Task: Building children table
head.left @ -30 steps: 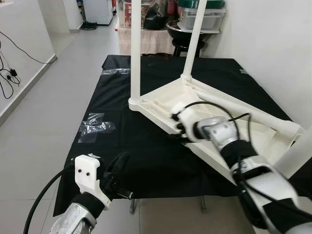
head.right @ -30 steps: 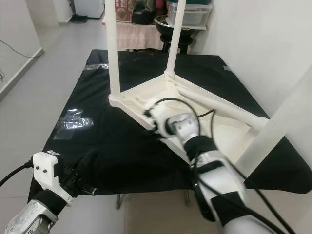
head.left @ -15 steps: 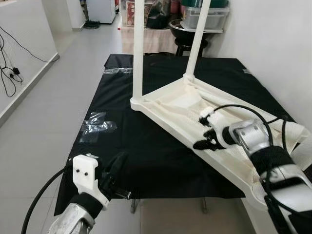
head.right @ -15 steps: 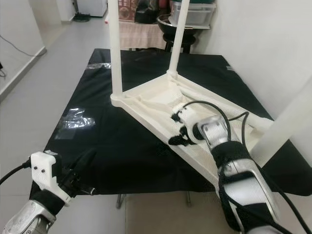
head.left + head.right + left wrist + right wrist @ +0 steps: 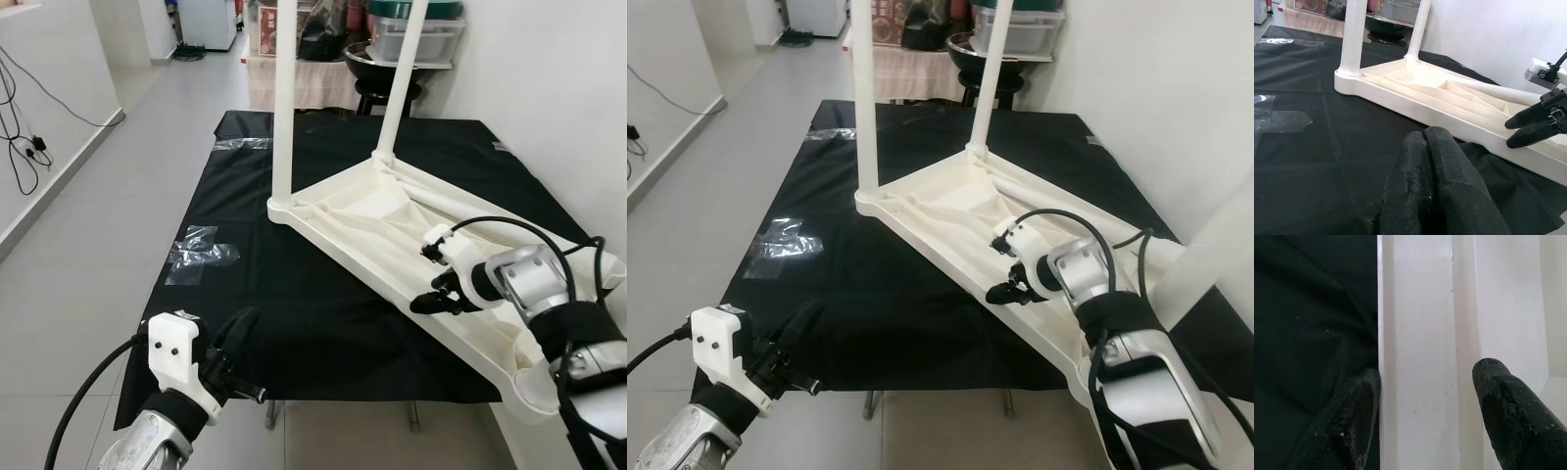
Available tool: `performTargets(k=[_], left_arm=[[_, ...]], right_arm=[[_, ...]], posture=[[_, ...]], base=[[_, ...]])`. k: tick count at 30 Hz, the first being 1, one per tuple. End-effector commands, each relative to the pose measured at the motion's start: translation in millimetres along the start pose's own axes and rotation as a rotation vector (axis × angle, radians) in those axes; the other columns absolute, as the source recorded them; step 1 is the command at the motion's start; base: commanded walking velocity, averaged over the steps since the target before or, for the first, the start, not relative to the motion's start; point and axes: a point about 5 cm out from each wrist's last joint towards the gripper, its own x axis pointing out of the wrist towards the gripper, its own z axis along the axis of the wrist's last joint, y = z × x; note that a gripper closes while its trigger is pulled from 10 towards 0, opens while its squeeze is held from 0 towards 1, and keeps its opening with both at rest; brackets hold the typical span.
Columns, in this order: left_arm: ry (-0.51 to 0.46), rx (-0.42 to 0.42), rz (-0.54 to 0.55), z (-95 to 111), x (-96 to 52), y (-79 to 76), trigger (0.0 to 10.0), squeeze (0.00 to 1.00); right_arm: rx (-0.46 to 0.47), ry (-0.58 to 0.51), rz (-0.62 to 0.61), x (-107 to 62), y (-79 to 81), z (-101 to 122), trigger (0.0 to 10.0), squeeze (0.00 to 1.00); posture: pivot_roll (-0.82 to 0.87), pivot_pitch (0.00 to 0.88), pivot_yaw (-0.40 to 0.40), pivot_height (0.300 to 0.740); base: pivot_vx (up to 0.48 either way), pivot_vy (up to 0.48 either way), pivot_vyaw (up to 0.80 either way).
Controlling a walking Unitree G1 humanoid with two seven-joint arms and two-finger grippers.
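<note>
There was one white children's table (image 5: pixel 392 235), lying upside down on one bench (image 5: pixel 245 294) covered by a black cloth. Two of its legs (image 5: pixel 284 98) stood upright at the far corners. Strips of clear tape were stuck on the cloth, near the left edge, at the far left corner and at the far right corner. Two grippers were in view, the left gripper (image 5: pixel 1432 142) and the right gripper (image 5: pixel 1425 391), each with two black fingers (image 5: pixel 1503 401).

No text, label, brand or number can be read anywhere (the shelved goods behind are too blurred).
</note>
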Motion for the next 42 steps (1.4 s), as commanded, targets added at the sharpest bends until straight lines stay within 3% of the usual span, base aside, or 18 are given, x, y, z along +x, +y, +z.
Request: performTargets(k=[1,9,12,18,20,21,29,34,42], left_arm=[[0.001,-0.004,-0.009,2,-0.6,-2.2,10.0,0.0],[0.001,-0.005,-0.009,2,-0.5,-1.4,10.0,0.0],[0.001,-0.005,-0.009,2,-0.4,-1.3,10.0,0.0],[0.0,-0.004,-0.009,2,-0.1,-1.2,10.0,0.0],[0.0,-0.005,-0.009,2,-0.1,-1.3,10.0,0.0],[0.001,-0.005,-0.009,2,-0.2,-1.3,10.0,0.0],[0.001,-0.004,-0.009,2,-0.5,-1.3,10.0,0.0],[0.001,-0.006,-0.01,2,-0.7,-2.0,10.0,0.0],[0.002,-0.006,-0.01,1,-0.5,-3.2,10.0,0.0]], right_arm=[[0.03,0.062,-0.007,1.0,-1.7,-15,10.0,0.0],[-0.018,0.004,0.151,-8.8,18.9,-8,10.0,0.0],[-0.024,0.019,0.149,-8.1,19.6,-11,10.0,0.0],[0.026,0.093,0.017,1.1,10.5,-25,10.0,0.0],[0.043,0.104,-0.014,3.7,9.3,-27,4.7,0.0],[0.045,0.107,-0.017,4.5,11.2,-27,0.0,0.0],[0.065,0.032,-0.011,7.2,21.4,-14,0.0,0.0],[0.096,-0.18,0.005,9.5,30.7,25,0.0,0.0],[0.044,-0.294,0.053,17.2,55.3,61,0.0,0.0]], posture=[[0.0,0.061,-0.082,0.74],[0.0,0.061,-0.081,0.74],[0.0,0.061,-0.081,0.74],[0.0,0.063,-0.081,0.74],[0.0,0.063,-0.081,0.74],[0.0,0.063,-0.082,0.74],[0.0,0.064,-0.084,0.74],[0.01,0.064,-0.084,0.74],[0.02,0.06,-0.091,0.74]], base=[[0.0,0.0,0.0],[0.0,0.0,0.0],[0.0,0.0,0.0],[0.0,0.0,0.0],[0.0,0.0,0.0],[0.0,0.0,0.0],[0.0,0.0,0.0],[0.0,0.0,0.0],[0.0,0.0,0.0]])
